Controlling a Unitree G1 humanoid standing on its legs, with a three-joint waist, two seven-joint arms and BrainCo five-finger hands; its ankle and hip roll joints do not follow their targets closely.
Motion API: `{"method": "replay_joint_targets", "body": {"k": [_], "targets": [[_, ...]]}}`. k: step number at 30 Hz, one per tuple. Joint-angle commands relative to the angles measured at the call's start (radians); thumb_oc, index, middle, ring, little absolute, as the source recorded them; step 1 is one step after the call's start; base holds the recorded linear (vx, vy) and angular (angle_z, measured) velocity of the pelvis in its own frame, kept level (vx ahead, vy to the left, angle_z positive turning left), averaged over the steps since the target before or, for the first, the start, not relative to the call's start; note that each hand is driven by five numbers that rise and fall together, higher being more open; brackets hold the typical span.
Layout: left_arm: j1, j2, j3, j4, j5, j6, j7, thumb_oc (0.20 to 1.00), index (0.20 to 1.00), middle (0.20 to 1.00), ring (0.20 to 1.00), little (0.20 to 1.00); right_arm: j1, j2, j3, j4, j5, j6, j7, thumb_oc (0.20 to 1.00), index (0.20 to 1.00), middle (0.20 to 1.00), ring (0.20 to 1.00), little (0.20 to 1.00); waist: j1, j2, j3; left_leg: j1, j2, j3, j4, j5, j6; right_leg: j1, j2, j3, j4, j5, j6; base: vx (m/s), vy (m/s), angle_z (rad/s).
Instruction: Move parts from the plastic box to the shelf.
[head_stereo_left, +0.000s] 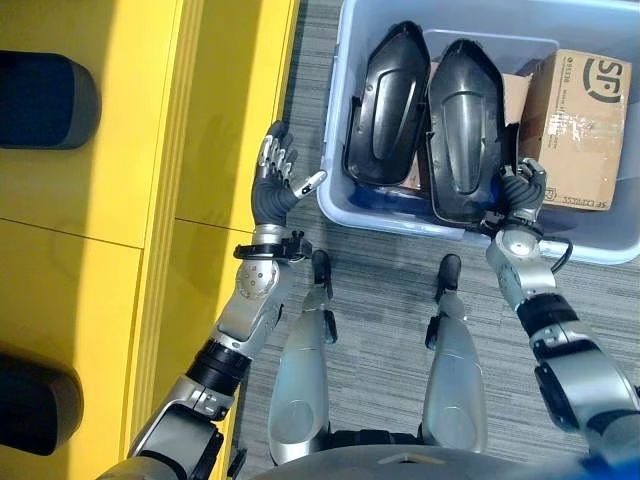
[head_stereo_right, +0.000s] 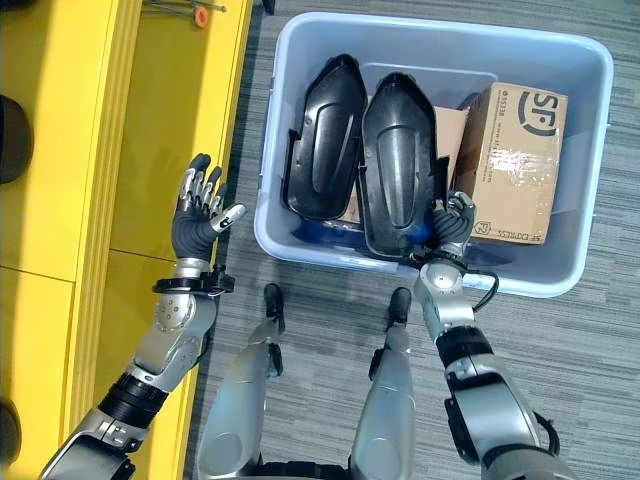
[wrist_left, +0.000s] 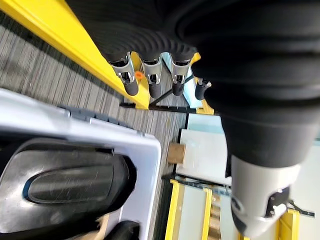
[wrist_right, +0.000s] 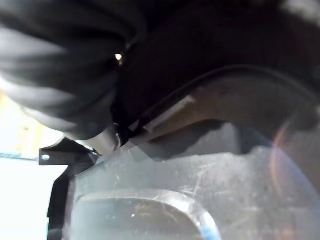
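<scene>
Two black moulded parts are seen standing side by side in the pale blue plastic box (head_stereo_right: 580, 262) on the grey carpet, with a cardboard carton (head_stereo_right: 520, 165) to their right. The right part (head_stereo_right: 398, 160) is gripped at its near right edge by the curled fingers of the right robot hand (head_stereo_right: 453, 228). The left part (head_stereo_right: 325, 140) is untouched. The left robot hand (head_stereo_right: 200, 215) is held spread beside the yellow shelf (head_stereo_right: 70, 150), left of the box.
</scene>
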Motion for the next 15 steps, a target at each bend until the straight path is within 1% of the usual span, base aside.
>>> {"method": "replay_joint_targets", "body": {"k": [1,2,3,7,11,12,15], "targets": [[0.011,0.047,0.043,-0.09,0.045,-0.058,0.008,1.0,1.0,1.0,1.0,1.0,-0.002,0.009,-0.038,-0.096,-0.052,-0.101,0.012,0.2,0.2,0.2,0.2,0.2,0.011,-0.033,-0.014,0.025,0.052,-0.042,0.082,-0.117,-0.041,0.078,-0.037,0.012,0.058,-0.061,0.001,0.0,-0.041,-0.01],[0.023,0.05,0.054,-0.093,0.048,-0.056,0.005,1.0,1.0,1.0,1.0,1.0,0.045,0.024,-0.054,-0.161,-0.036,-0.118,0.03,0.2,0.2,0.2,0.2,0.2,0.005,-0.039,-0.021,0.035,0.056,-0.045,0.08,-0.115,-0.043,0.087,-0.036,0.009,0.057,-0.062,0.0,0.0,0.0,0.0],[0.024,0.05,0.054,-0.093,0.048,-0.055,0.005,1.0,1.0,1.0,1.0,1.0,0.047,0.025,-0.054,-0.163,-0.037,-0.117,0.03,0.2,0.2,0.2,0.2,0.2,0.005,-0.039,-0.021,0.035,0.056,-0.045,0.079,-0.114,-0.043,0.087,-0.036,0.008,0.056,-0.062,0.0,0.0,0.0,0.0],[0.059,0.052,0.072,-0.105,0.051,-0.05,-0.006,1.0,1.0,1.0,1.0,1.0,0.14,0.046,-0.079,-0.287,-0.018,-0.139,0.065,0.2,0.2,0.2,0.2,0.2,-0.002,-0.053,-0.041,0.065,0.064,-0.051,0.058,-0.104,-0.048,0.115,-0.03,0.003,0.051,-0.066,0.0,0.01,-0.035,-0.01],[0.095,0.062,0.09,-0.108,0.055,-0.043,-0.024,1.0,1.0,1.0,1.0,1.0,0.212,0.052,-0.087,-0.363,-0.025,-0.141,0.093,0.2,0.2,0.2,0.2,0.2,-0.005,-0.065,-0.068,0.105,0.076,-0.054,0.029,-0.091,-0.055,0.15,-0.022,-0.005,0.037,-0.07,0.0,0.03,-0.048,0.01],[0.128,0.067,0.107,-0.11,0.054,-0.038,-0.044,1.0,1.0,1.0,1.0,1.0,0.262,0.052,-0.096,-0.408,-0.024,-0.141,0.115,0.2,0.2,0.2,0.2,0.2,-0.007,-0.073,-0.094,0.141,0.089,-0.06,0.004,-0.079,-0.059,0.182,-0.017,-0.01,0.023,-0.074,-0.001,0.04,-0.069,0.0],[0.151,0.069,0.117,-0.103,0.053,-0.033,-0.064,1.0,1.0,1.0,1.0,1.0,0.302,0.055,-0.098,-0.445,-0.007,-0.14,0.146,0.2,0.2,0.2,0.2,0.2,-0.009,-0.081,-0.122,0.17,0.098,-0.065,-0.019,-0.064,-0.061,0.209,-0.011,-0.016,0.011,-0.075,-0.003,0.02,-0.053,-0.02]]}}
